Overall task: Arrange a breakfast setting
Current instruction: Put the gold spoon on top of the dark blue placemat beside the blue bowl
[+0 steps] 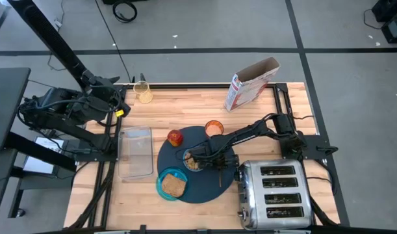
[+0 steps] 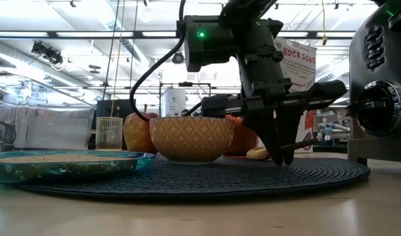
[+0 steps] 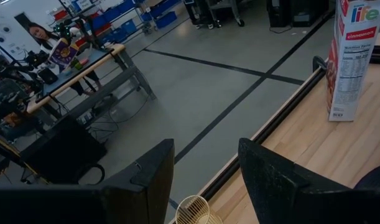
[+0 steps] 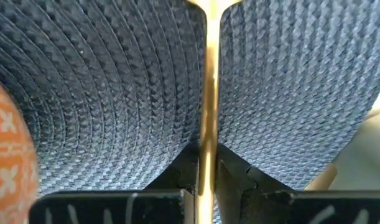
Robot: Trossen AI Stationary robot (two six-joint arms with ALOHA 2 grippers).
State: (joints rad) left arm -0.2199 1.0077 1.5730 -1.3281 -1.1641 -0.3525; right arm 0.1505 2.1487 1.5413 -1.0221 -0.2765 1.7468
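Toast slice (image 1: 173, 186) on teal plate (image 1: 161, 189); bowl (image 2: 191, 138) contents unseen.

The right claw (image 4: 207, 171) pinches the slim gold spoon (image 4: 209, 93) over the dark-grey woven mat (image 4: 115, 81).

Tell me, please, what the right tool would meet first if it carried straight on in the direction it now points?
Most likely the large dark-grey woven round mat. The right tool points down at it beside the small patterned bowl, shut on the slim gold spoon, so the spoon would probably touch first; the remaining gap is unclear.
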